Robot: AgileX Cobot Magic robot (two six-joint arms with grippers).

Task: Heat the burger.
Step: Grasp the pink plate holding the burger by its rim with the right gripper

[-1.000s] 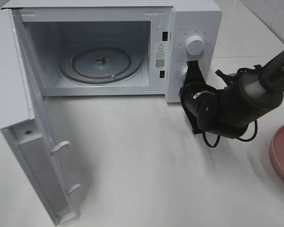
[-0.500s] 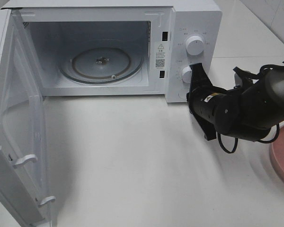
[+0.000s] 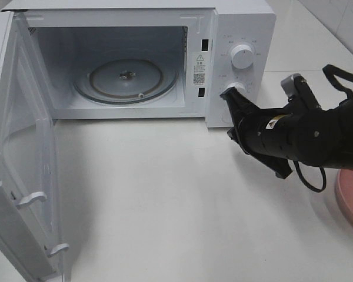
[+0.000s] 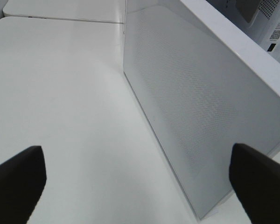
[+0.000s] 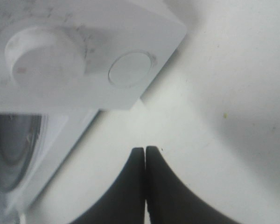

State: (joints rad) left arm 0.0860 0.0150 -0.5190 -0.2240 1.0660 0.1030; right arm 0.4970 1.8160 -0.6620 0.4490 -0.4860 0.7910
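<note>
Currently, microwave (image 3: 241, 35) stands open; burger not in view.
I read right pincer (image 5: 145, 158) closed, empty, near the lower knob (image 3: 234, 89); left pincer (image 4: 136, 161) open over desk (image 3: 165, 194).

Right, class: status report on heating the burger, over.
Left hand open, beside the open door. Right hand shut, empty, near the lower knob. Burger not in view. Turntable bare, nothing in the way.

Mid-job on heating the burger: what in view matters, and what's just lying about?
Job: microwave, its open door, turntable, lower knob, shut right gripper.
Lying about: pink plate, cut off at the right edge.
The burger is not in view.
</note>
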